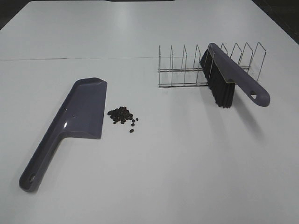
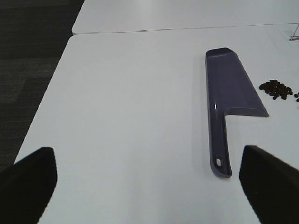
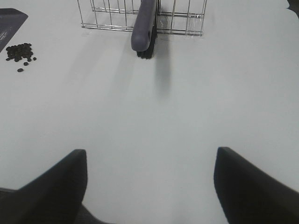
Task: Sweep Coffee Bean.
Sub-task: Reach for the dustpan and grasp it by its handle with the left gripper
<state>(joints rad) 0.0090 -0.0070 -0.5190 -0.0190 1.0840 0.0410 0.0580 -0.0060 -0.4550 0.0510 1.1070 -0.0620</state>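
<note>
A small pile of dark coffee beans (image 1: 122,115) lies on the white table just right of the purple dustpan (image 1: 74,122), which lies flat with its handle toward the front left. The beans also show in the left wrist view (image 2: 277,89) and the right wrist view (image 3: 19,52). The purple brush (image 1: 231,77) with black bristles leans in a wire rack (image 1: 210,65); its handle end shows in the right wrist view (image 3: 143,28). My left gripper (image 2: 149,186) is open and empty, short of the dustpan (image 2: 229,93) handle. My right gripper (image 3: 149,186) is open and empty, well short of the brush.
The white table (image 1: 163,177) has a seam line across its back (image 1: 70,58). Its left edge drops to dark floor (image 2: 28,56). The wire rack (image 3: 117,18) stands at the back right.
</note>
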